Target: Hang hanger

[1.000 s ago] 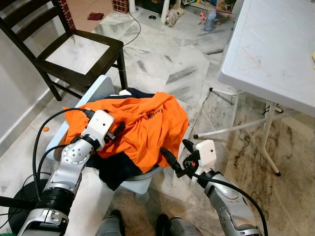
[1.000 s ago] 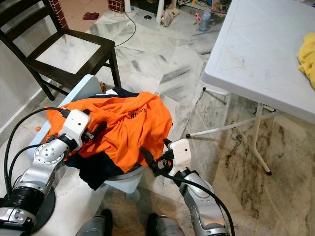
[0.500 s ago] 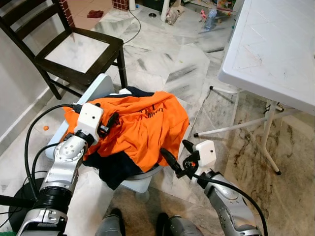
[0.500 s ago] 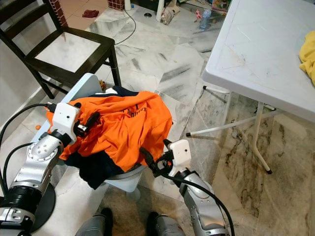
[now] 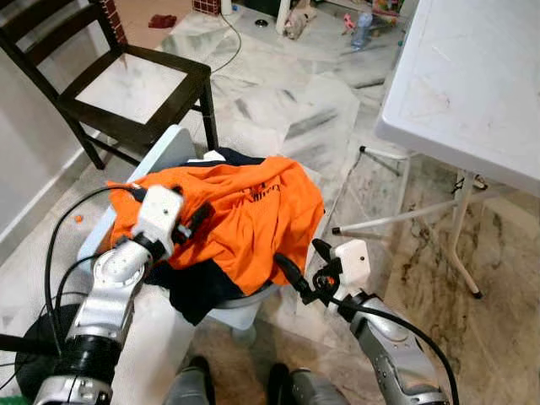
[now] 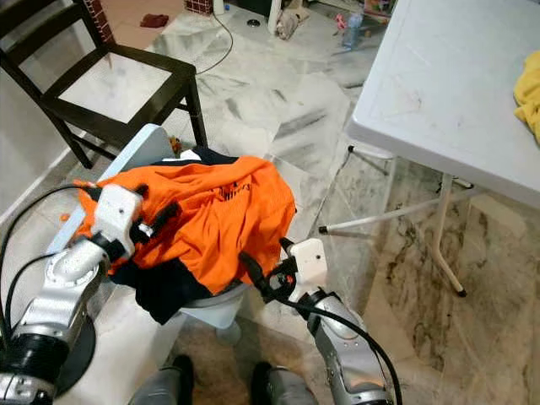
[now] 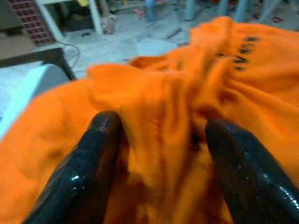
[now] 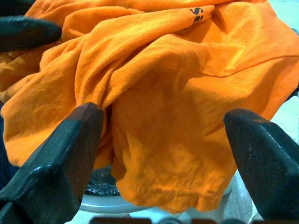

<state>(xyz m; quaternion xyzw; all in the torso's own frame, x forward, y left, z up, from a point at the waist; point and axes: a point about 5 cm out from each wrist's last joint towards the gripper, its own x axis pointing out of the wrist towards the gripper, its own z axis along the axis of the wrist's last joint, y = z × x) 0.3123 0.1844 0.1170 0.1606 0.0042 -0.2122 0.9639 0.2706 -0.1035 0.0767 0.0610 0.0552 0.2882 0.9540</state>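
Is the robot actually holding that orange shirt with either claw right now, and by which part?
Nothing is held. The left gripper is open, fingers pressed into a fold on top of the orange shirt. The right gripper hangs open beside its hem.

A shirt (image 5: pixel 240 215) lies draped over a small plastic chair (image 5: pixel 173 152) at the near centre of the floor (image 5: pixel 287 101), with another garment (image 5: pixel 198 291) under it, hanging off the chair's near edge. The left hand (image 5: pixel 197 221) rests on the shirt's left part, its fingers spread with a fold of cloth between them. The right hand (image 5: pixel 297 272) sits just beside the shirt's near right edge, fingers apart. A wooden chair (image 5: pixel 126 84) stands at the far left, behind the plastic chair. A desk (image 5: pixel 456 84) fills the far right; a cloth (image 6: pixel 527 89) lies on its right edge.
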